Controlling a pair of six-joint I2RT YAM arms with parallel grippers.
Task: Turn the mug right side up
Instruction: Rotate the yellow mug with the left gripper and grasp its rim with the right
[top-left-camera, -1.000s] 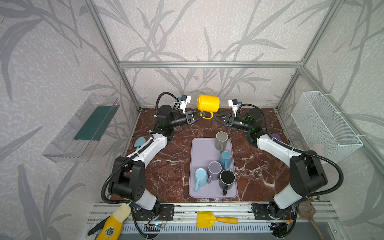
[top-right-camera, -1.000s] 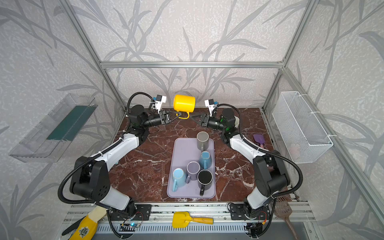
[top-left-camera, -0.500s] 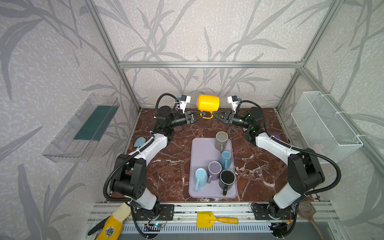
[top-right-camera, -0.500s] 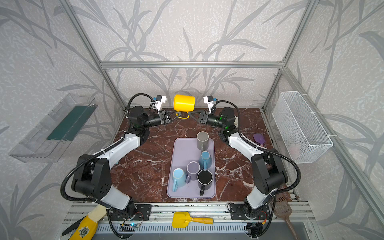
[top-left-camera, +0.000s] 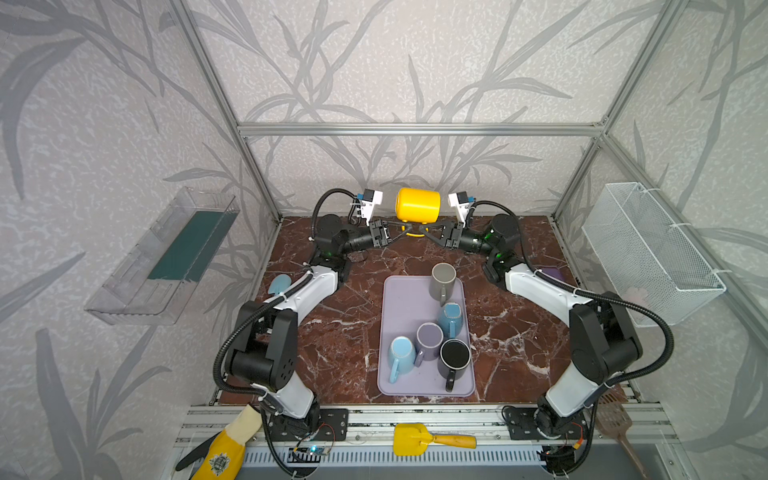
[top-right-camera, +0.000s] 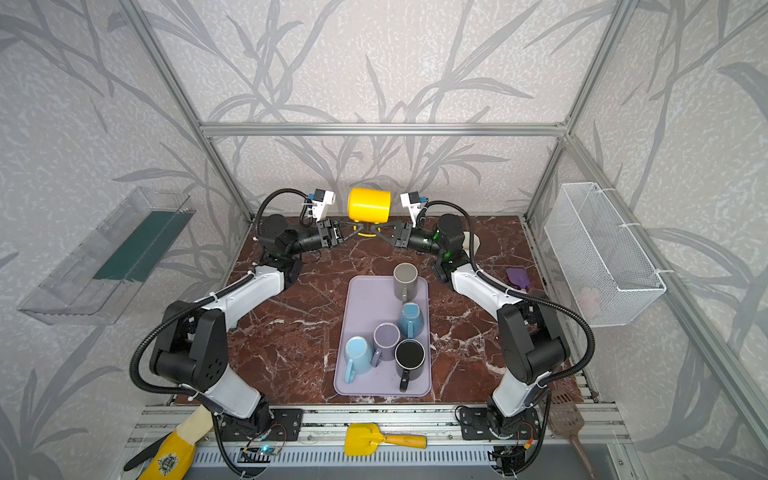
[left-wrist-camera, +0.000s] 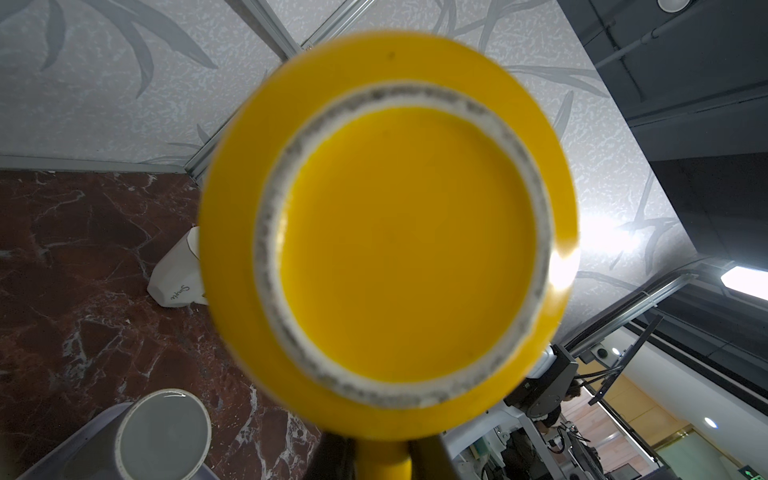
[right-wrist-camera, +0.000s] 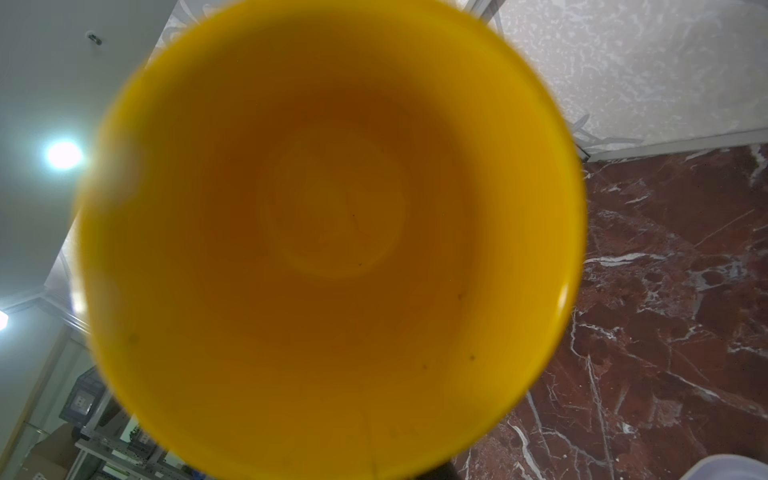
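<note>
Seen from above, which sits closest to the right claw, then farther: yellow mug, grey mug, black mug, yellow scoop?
1. yellow mug, at the right gripper, raised at the back
2. grey mug, tray's far end
3. black mug, tray's near end
4. yellow scoop, front rail

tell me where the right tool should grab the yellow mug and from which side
Its handle, from the mouth side. The yellow mug lies sideways in the air, handle hanging below the body, mouth toward the right tool, base toward the left tool, which pinches the handle.
</note>
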